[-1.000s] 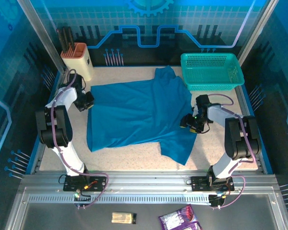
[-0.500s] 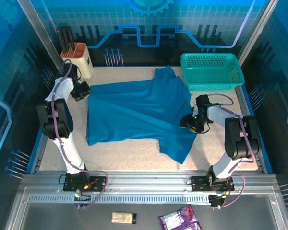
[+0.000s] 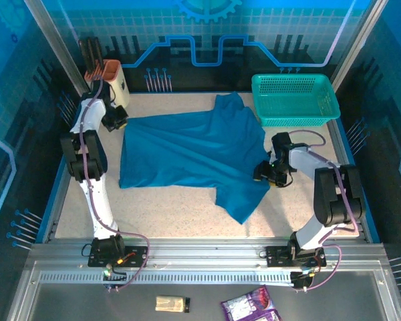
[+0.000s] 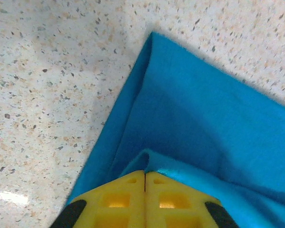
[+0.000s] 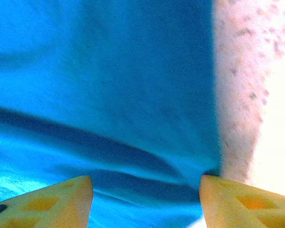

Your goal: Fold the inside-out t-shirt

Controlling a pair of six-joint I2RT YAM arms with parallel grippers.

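- Left claw [image 3: 115, 119] has dragged a corner of the shirt [image 3: 187, 150] farther back, clamped shut on it.
- Right claw [image 3: 267, 172] gapes over the right hem; the shirt lies on the bench [image 3: 174, 214].
- Risk: a thin pinch could slip, letting the cloth bunch.

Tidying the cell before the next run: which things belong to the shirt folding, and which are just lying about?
Job: plain blue-teal cloth t-shirt; left gripper, shut on its corner; right gripper, open over its edge.
Lying about: teal plastic mesh basket; beige block of dark-handled tools; purple packet; tan packet.
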